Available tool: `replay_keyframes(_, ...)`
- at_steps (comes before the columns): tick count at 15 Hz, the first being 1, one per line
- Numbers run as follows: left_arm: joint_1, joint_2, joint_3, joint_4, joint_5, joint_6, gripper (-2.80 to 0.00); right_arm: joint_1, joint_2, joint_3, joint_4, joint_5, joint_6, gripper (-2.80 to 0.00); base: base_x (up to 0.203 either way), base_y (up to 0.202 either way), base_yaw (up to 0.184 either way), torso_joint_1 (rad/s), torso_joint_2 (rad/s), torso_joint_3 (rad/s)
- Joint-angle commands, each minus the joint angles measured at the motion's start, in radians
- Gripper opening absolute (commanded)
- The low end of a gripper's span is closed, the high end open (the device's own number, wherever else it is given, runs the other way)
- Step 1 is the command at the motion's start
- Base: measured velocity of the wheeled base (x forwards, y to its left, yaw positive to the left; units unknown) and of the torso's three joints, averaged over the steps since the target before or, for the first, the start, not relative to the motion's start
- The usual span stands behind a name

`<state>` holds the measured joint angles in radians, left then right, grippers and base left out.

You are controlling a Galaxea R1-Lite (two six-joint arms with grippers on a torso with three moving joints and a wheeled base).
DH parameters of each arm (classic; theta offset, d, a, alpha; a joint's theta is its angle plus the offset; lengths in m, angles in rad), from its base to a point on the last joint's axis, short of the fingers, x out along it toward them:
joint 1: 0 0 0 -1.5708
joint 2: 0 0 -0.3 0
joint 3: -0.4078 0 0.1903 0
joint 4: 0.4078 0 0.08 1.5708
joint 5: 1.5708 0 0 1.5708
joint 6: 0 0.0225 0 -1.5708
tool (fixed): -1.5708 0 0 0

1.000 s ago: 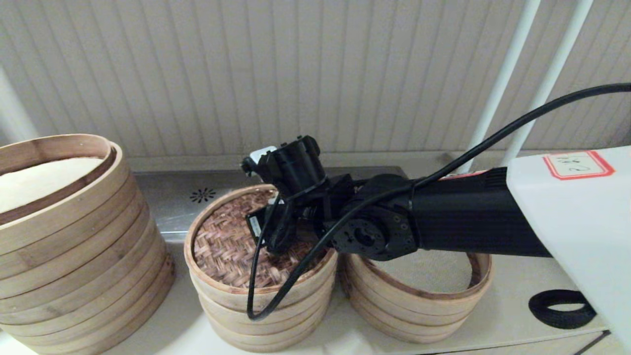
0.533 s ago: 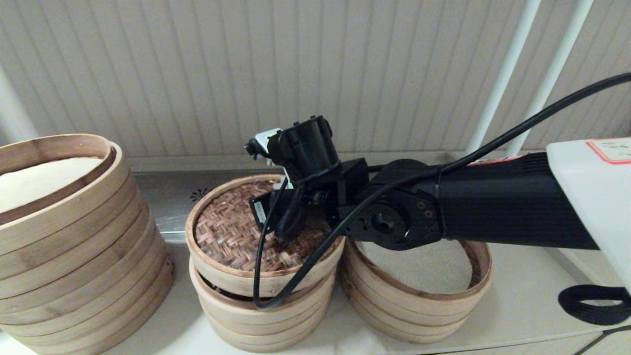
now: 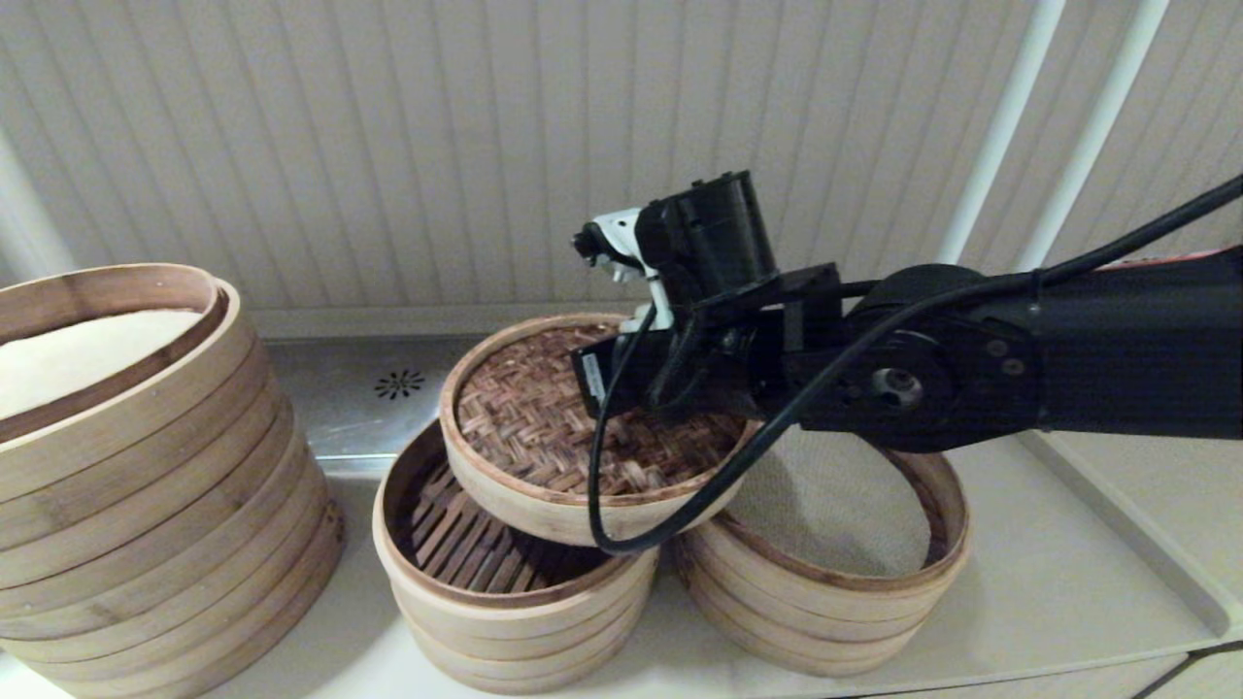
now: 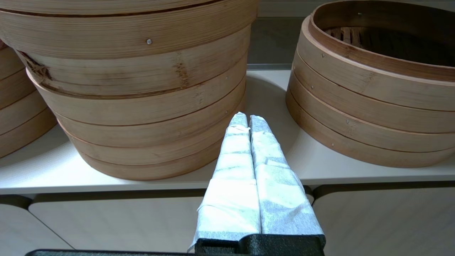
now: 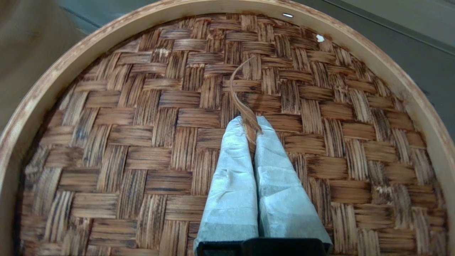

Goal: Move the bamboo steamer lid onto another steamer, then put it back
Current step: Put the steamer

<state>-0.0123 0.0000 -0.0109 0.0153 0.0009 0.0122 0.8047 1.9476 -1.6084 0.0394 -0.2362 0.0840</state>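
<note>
The bamboo steamer lid (image 3: pixel 544 437), with its dark woven top and pale hoop rim, hangs tilted in the air above the gap between two steamers. My right gripper (image 5: pixel 250 122) is shut on the thin strip handle at the lid's middle (image 5: pixel 245 106). The lid partly overlaps the cloth-lined steamer (image 3: pixel 855 573) at the right. The slat-floored basket (image 3: pixel 466 544) under it stands uncovered. My left gripper (image 4: pixel 247 119) is shut on nothing, low in front of the counter edge, out of the head view.
A much larger tall steamer stack (image 3: pixel 126 466) stands at the left, also close in the left wrist view (image 4: pixel 135 89). A metal surface with a drain (image 3: pixel 398 383) lies behind the steamers. White poles (image 3: pixel 1010 136) rise at the back right. The counter edge (image 3: pixel 1126 553) runs along the right.
The right gripper has raised the lid off the slat-floored basket and carried it up and to the right, toward the cloth-lined steamer. The basket's slats are now exposed.
</note>
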Motion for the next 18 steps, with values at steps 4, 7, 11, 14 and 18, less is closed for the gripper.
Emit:
replay_keyframes(4, 0.0, 0.002, 0.0, 0.0, 0.001, 0.0, -2.8, -0.143, -0.205, 0.24, -0.044, 0.001, 0.005, -2.8, 0.0, 0.0, 0.0, 0.0, 0.0, 0.0)
replay_keyframes(7, 0.0, 0.002, 0.0, 0.0, 0.001, 0.0, -2.8, -0.228, -0.296, 0.437, -0.155, 0.006, -0.002, -2.8, 0.0, 0.0, 0.0, 0.0, 0.0, 0.0)
replay_keyframes(11, 0.0, 0.002, 0.0, 0.0, 0.001, 0.0, -2.8, -0.332, -0.39, 0.633, -0.252, 0.014, -0.002, -2.8, 0.0, 0.0, 0.0, 0.0, 0.0, 0.0)
replay_keyframes(14, 0.0, 0.002, 0.0, 0.0, 0.001, 0.0, -2.8, -0.377, -0.404, 0.75, -0.36, 0.032, 0.002, -2.8, 0.0, 0.0, 0.0, 0.0, 0.0, 0.0)
replay_keyframes(18, 0.0, 0.002, 0.0, 0.0, 0.001, 0.0, -2.8, -0.395, -0.389, 0.803, -0.446, 0.064, 0.003, -2.8, 0.0, 0.0, 0.0, 0.0, 0.0, 0.0)
